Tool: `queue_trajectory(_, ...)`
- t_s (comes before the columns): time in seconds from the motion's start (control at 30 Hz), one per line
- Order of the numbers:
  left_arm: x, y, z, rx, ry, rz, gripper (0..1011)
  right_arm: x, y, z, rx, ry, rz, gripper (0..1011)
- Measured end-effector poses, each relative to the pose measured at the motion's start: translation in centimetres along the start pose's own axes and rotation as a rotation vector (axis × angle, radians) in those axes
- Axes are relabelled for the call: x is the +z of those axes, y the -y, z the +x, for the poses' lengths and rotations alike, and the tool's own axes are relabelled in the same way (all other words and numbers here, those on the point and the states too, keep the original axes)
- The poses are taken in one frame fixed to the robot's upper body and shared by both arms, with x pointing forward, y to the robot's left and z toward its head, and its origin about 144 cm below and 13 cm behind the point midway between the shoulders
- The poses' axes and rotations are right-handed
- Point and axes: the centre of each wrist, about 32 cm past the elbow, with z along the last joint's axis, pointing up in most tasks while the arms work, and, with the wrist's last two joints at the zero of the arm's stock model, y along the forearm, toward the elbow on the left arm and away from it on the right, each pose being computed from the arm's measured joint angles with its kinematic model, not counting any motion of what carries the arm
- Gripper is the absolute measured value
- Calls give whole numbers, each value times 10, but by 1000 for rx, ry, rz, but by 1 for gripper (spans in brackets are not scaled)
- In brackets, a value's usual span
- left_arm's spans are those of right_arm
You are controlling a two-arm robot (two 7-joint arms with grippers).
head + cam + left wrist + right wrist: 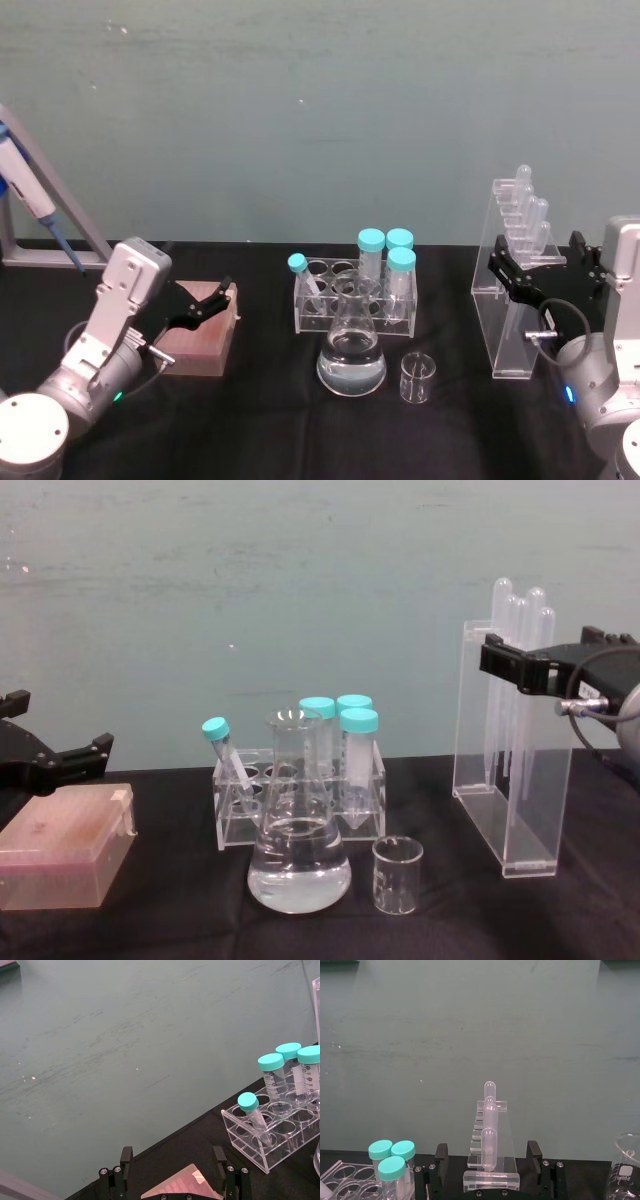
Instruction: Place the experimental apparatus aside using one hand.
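Observation:
The experimental apparatus stands on a black table. A tall clear acrylic stand holding plastic pipettes is at the right. A conical flask with clear liquid sits in the middle front, with a small glass beaker just to its right. My right gripper is open, its fingers on either side of the stand's upper part. Whether they touch it I cannot tell. My left gripper hangs open over a pink box at the left.
A clear rack of teal-capped tubes stands right behind the flask. The pink box lies at the left. A pipettor on a grey frame is at the far left back. Another beaker sits by the stand.

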Motion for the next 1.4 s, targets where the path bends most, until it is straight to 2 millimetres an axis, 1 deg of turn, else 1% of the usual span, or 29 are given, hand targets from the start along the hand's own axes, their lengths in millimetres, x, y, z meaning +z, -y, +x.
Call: queue_trajectory(1.4,0,0,0,0,0,0,1000,-2,-18,8,35,-9,-36,1000)
